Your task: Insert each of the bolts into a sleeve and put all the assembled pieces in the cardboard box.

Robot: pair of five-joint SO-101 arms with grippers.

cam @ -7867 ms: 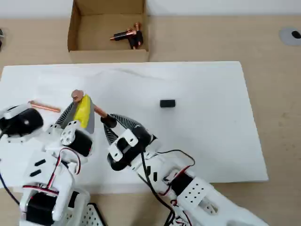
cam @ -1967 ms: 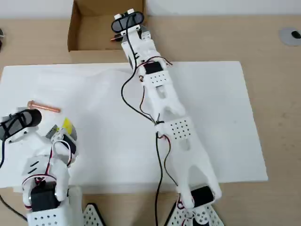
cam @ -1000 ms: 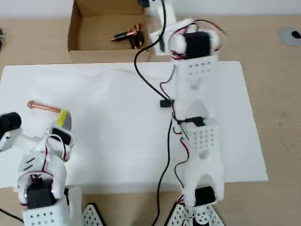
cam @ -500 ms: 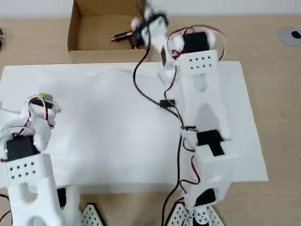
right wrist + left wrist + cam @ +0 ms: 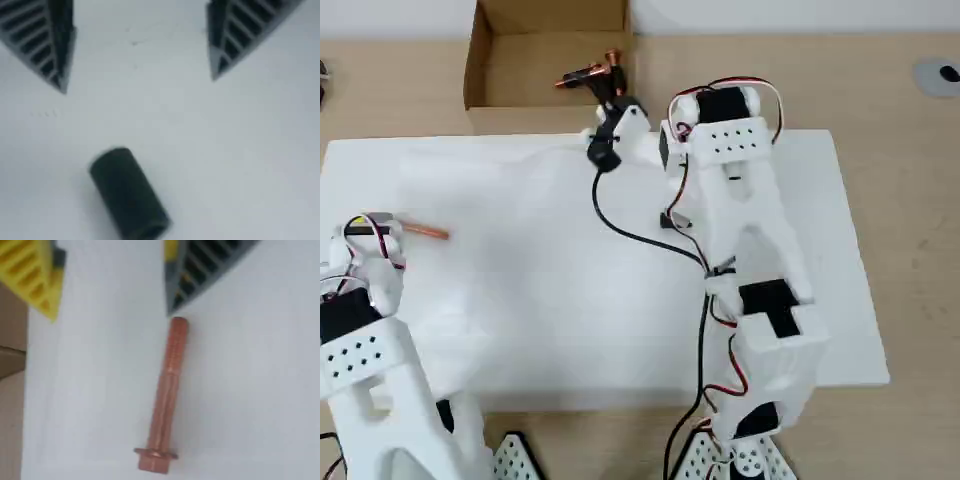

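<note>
From above, assembled pieces lay in the box, and a bolt lay on the sheet beside the left arm. At the left wrist, the left gripper hung spread, one tip just beside the bolt's threaded end. At the right wrist, the right gripper gaped over the lying sleeve.

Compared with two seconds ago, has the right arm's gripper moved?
Yes. The right gripper has left the cardboard box and drawn back toward its base; it now hangs over the white sheet, jaws open, above the black sleeve.
</note>
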